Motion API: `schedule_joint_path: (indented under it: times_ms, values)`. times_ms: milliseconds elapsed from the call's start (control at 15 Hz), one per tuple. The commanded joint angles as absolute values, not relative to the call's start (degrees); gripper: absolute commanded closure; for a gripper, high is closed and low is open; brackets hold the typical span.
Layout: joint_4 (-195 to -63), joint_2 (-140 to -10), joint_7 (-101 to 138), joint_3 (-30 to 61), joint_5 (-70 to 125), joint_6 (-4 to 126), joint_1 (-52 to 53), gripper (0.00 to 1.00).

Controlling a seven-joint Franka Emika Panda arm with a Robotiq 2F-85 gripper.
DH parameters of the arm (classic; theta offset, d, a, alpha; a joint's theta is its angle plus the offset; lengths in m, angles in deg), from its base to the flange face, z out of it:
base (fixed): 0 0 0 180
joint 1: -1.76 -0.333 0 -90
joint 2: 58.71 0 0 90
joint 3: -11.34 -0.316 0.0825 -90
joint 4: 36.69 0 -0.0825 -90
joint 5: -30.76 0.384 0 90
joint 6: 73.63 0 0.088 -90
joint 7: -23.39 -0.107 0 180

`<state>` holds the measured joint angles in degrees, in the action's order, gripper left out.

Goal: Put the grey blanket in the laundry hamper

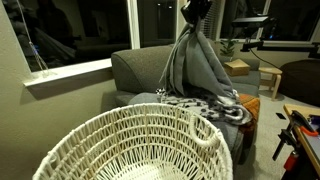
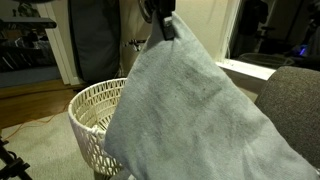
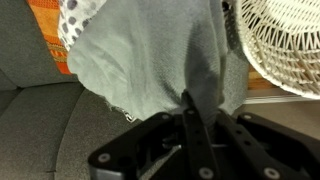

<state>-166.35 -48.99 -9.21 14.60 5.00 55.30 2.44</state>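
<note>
My gripper (image 1: 193,14) is shut on the grey blanket (image 1: 195,68) and holds it lifted high above the sofa, so it hangs in long folds. In an exterior view the gripper (image 2: 163,20) pinches the blanket's top and the pale blue-grey cloth (image 2: 185,110) fills the foreground. In the wrist view the fingers (image 3: 190,105) clamp a fold of the blanket (image 3: 150,55). The laundry hamper (image 1: 130,150), white open-weave rope, stands on the floor in front of the sofa. It also shows in the other exterior view (image 2: 92,105) and in the wrist view (image 3: 285,40).
A black-and-white spotted blanket (image 1: 215,105) lies on the seat of the dark grey sofa (image 1: 135,70). An orange blanket lies at the seat's end. A window sill (image 1: 65,72) runs behind. A table edge (image 1: 305,125) stands to the side.
</note>
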Motion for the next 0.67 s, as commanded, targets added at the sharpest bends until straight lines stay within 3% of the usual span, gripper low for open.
schedule_joint_path:
  times_ms: [0,600]
  values:
    - [-166.5,-44.2,-5.5,12.7,6.0,52.7,4.1,0.99]
    - [-164.5,-41.6,0.0,10.6,7.0,51.1,3.9,0.99]
